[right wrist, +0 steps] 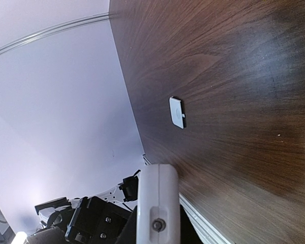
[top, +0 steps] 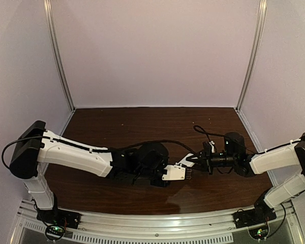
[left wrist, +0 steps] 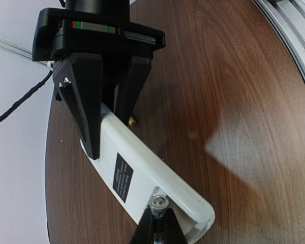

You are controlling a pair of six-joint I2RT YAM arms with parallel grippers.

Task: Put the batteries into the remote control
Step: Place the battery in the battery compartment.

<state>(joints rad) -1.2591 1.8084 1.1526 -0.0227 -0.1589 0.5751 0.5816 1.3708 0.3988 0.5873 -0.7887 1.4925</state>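
Item 1, foreground: metal rail along the table's near edge, carrying both arm bases.

Item 2: left arm. White and black, it reaches from its raised shoulder low across the table toward the centre, forearm nearly level. The left gripper is closed, its black fingers clamped on a silvery battery.

Item 3: remote. Slim and white, it is held at mid-table by the right gripper. Its plain back with a black label faces the left wrist camera.

Item 4: small orange cylinder, just past the remote's far edge and partly behind a finger. Whether it lies on the table cannot be told.

Item 5: silvery battery, at the remote's free end, pinched at the tip of the left gripper, whose fingers are closed on it.

Item 6: right arm. It is folded at the elbow with the wrist pointing left and a black cable looping above it.

Item 7: small white square cover, flat on the table, well apart from the remote.

Obscured: the remote's front is not legible, and the left arm's body hides the table beneath it. From the right wrist only the remote's white end shows, cut off at the bottom edge of the view.
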